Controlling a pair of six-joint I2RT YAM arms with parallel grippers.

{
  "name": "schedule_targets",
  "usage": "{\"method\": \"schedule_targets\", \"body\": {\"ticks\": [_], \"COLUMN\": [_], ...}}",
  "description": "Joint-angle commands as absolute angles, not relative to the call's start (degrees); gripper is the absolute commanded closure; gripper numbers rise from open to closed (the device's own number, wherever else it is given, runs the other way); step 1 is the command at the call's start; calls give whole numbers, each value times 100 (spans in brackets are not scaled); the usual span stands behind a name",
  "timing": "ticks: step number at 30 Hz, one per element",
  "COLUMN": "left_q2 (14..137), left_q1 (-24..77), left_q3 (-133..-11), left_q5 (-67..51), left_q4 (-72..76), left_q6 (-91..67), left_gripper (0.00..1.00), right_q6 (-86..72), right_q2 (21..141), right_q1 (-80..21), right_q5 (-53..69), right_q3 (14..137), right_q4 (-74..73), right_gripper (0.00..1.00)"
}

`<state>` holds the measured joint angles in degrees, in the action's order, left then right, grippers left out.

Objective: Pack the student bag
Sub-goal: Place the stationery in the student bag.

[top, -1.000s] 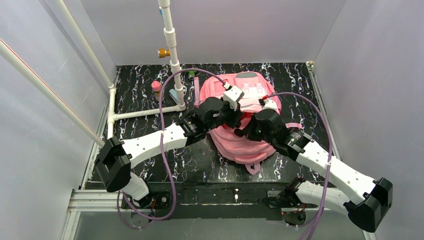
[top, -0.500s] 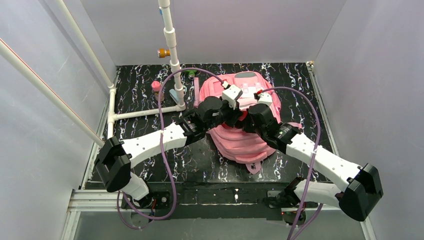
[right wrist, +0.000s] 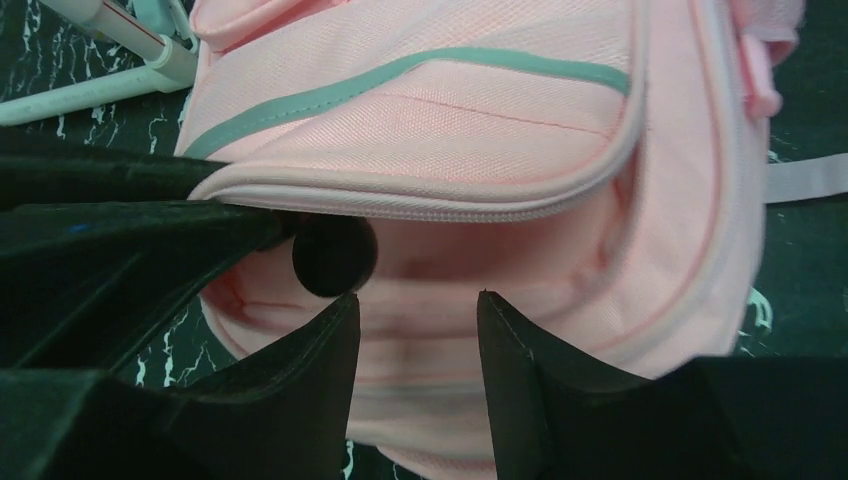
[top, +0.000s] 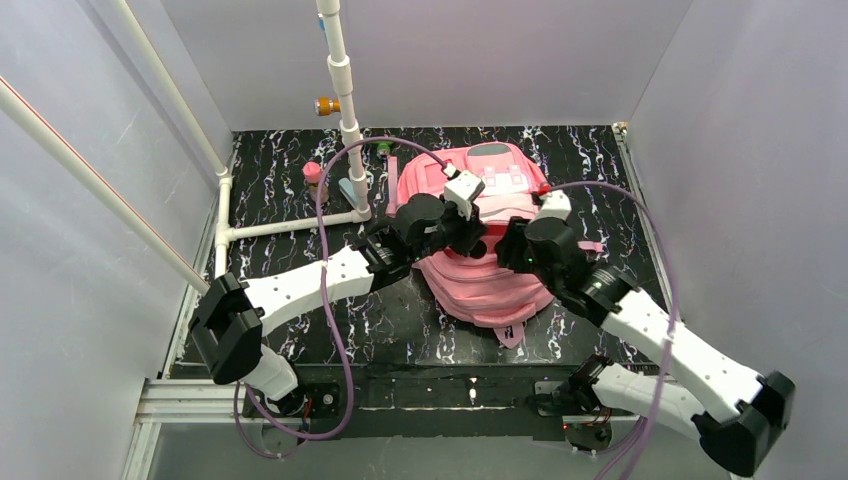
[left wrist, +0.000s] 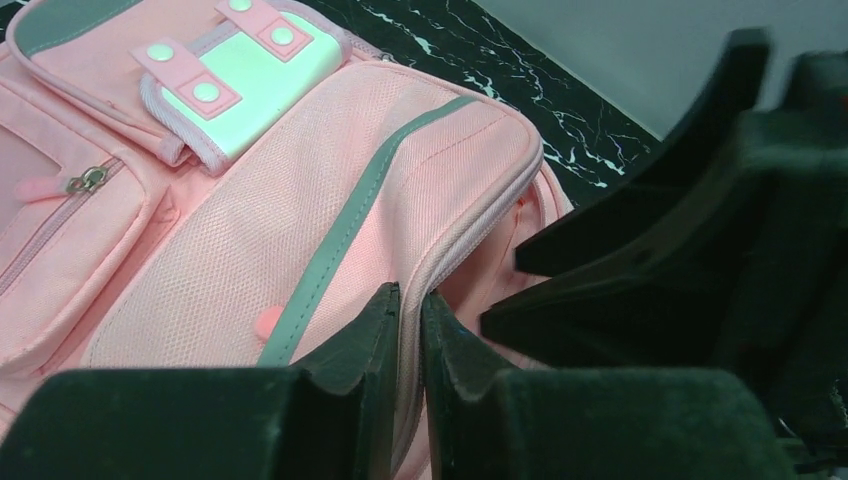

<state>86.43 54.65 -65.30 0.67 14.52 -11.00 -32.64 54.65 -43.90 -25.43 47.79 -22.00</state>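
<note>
The pink student bag [top: 492,292] lies flat in the middle of the black marbled table, its white patch [left wrist: 250,75] facing up. My left gripper [left wrist: 410,300] is shut on the zip edge of the bag's upper flap [left wrist: 470,225], holding it raised. In the top view that left gripper [top: 476,242] sits over the bag's middle. My right gripper [right wrist: 418,305] is open just in front of the gap under the lifted flap, with nothing between its fingers. From above, the right gripper [top: 506,250] is close beside the left one. The bag [right wrist: 480,110] fills the right wrist view.
A white pipe frame [top: 350,130] stands at the back left, with an orange fitting [top: 325,105] on its post. A pink bottle [top: 314,178] and a small green item [top: 383,148] sit near it. Grey walls close in the table on three sides.
The right gripper has gone from shut to open. The right arm reached left over the bag, then swung back to the right. The left gripper keeps its hold on the flap.
</note>
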Motion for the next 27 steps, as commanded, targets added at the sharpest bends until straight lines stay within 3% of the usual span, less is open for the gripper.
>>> {"method": "schedule_targets", "body": {"ticks": [1, 3, 8, 14, 18, 23, 27], "left_q2": [8213, 8123, 7508, 6297, 5668, 5288, 5892], "left_q1": [5468, 5471, 5458, 5321, 4338, 2761, 1401], "left_q3": [-6675, -6697, -6488, -6201, -5767, -4976, -4726], "left_q5": [-467, -584, -228, 1437, 2289, 3002, 2780], "left_q4": [1674, 1468, 572, -1249, -1891, -1319, -717], "left_q6": [-1249, -1184, -769, 115, 54, -823, -2263], "left_gripper": [75, 56, 30, 22, 18, 12, 10], "right_q6": [-3203, -3224, -3141, -2980, -2848, -2675, -2540], "right_q2": [4681, 4460, 4124, 4365, 4478, 4626, 4643], "right_q1": [-4368, -4368, -4368, -4368, -4368, -4360, -4359], "right_q5": [-2859, -2970, -3216, -3041, -2959, -2869, -2843], "right_q3": [5422, 5634, 5806, 5831, 5795, 5946, 6132], "right_q4": [-3516, -3896, -4093, -3829, -3498, -3396, -3535], "right_gripper": [45, 44, 38, 33, 29, 25, 23]}}
